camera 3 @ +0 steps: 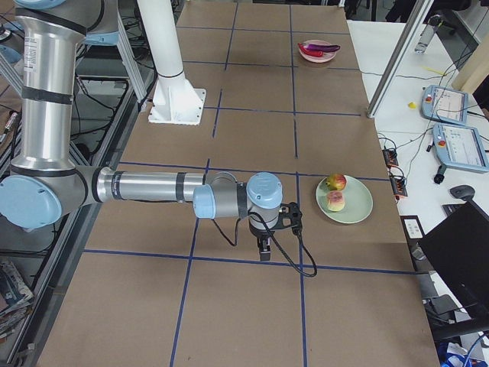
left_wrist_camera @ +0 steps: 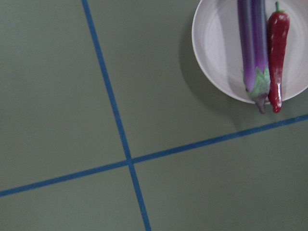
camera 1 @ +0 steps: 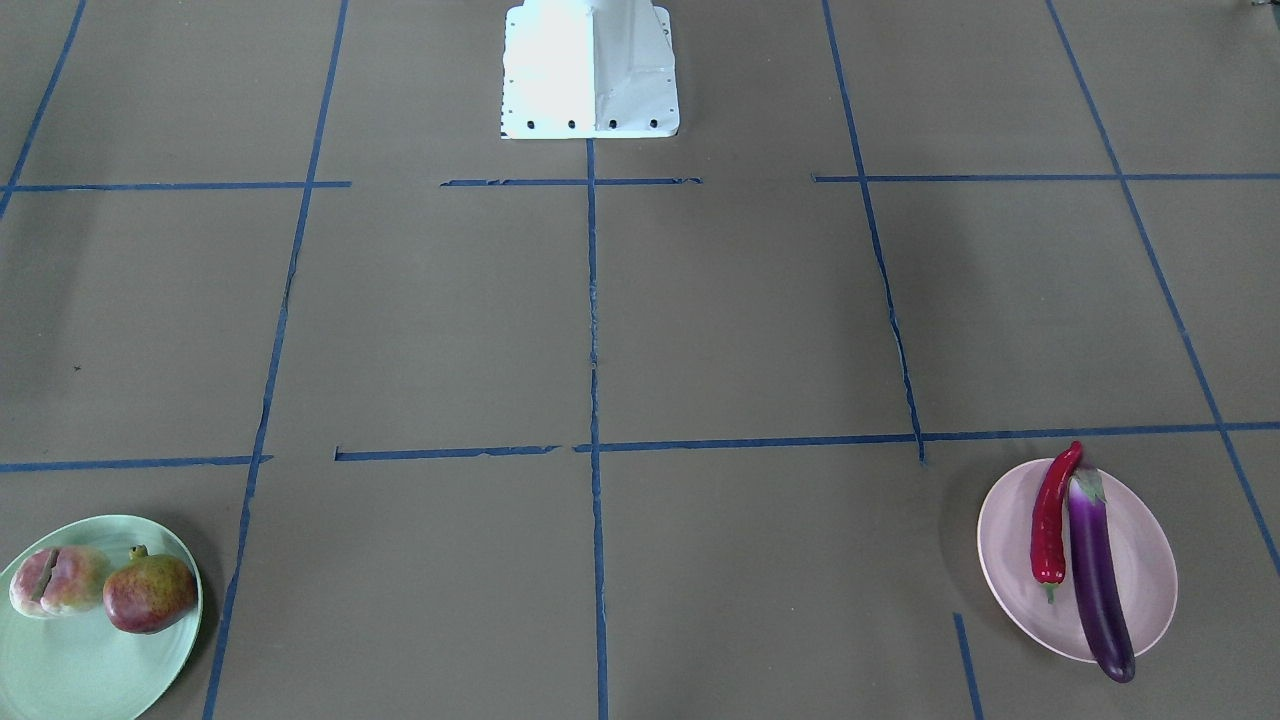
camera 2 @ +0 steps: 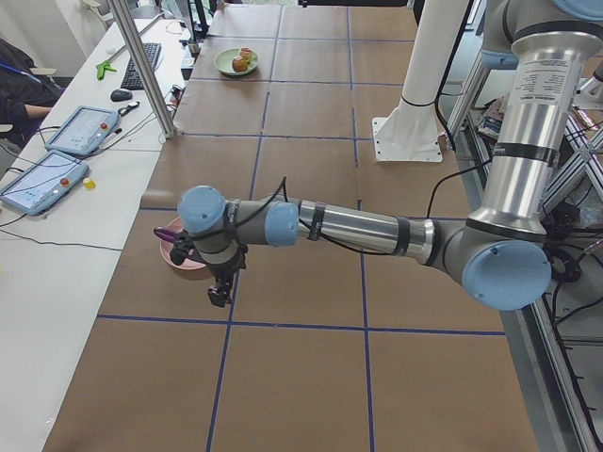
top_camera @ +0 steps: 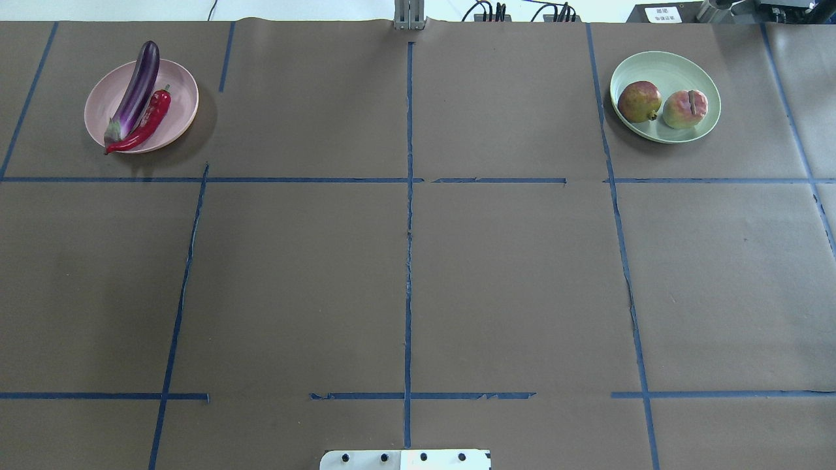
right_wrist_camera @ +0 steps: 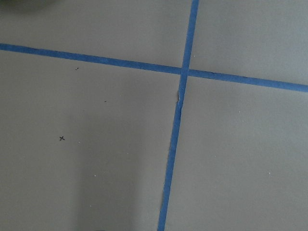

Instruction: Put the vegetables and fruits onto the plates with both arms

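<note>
The purple eggplant [camera 1: 1095, 575] and the red chili [camera 1: 1050, 520] lie side by side on the pink plate [camera 1: 1150, 560]. They also show in the left wrist view: eggplant [left_wrist_camera: 252, 43], chili [left_wrist_camera: 278, 53]. The peach [camera 1: 55, 580] and the pomegranate [camera 1: 148, 592] sit on the mint green plate [camera 1: 60, 660]. My left gripper [camera 2: 219, 294] hangs above the table beside the pink plate [camera 2: 179, 264]. My right gripper [camera 3: 264, 251] hangs left of the green plate [camera 3: 355, 206]. Both grippers show only in the side views, so I cannot tell whether they are open or shut.
Brown paper with blue tape lines [top_camera: 409, 196] covers the table. The white base block [camera 1: 590, 70] stands at the robot's edge. Tablets [camera 2: 57, 155] and a keyboard lie on the white side bench. A metal post [camera 3: 393, 61] stands beside the table.
</note>
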Robot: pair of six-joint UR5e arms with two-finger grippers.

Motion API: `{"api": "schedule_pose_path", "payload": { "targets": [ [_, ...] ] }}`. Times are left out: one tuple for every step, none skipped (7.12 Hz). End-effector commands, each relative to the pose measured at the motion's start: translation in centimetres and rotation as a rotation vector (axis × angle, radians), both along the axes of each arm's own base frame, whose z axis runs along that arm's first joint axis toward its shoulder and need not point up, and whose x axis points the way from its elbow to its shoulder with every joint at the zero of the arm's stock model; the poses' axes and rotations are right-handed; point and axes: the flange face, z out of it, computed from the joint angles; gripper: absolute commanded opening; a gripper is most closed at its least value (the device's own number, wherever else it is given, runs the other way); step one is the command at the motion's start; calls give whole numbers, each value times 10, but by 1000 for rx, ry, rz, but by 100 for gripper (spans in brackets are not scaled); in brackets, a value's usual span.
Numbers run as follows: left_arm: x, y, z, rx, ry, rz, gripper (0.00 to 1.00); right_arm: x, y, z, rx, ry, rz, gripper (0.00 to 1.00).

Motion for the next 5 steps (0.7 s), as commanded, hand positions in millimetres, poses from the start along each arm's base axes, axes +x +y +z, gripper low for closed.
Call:
{"api": "schedule_pose_path", "payload": {
  "targets": [
    [-11,64,34,-39,1,-9,100,8,2,-13,-25,1,1,99],
    [-11,82,44,-63,0,-9,100,11,5,-19,-27,3,7,99],
    [-11,85,49,-74,4,-9,100,11,6,-18,-28,4,12,100],
    [-11,85,43,-28,3,-5,100,11,6,-17,-30,5,13,100],
    [-11,85,49,-34,-3,-5,100,11,7,-15,-35,5,16,100]
  ]
}}
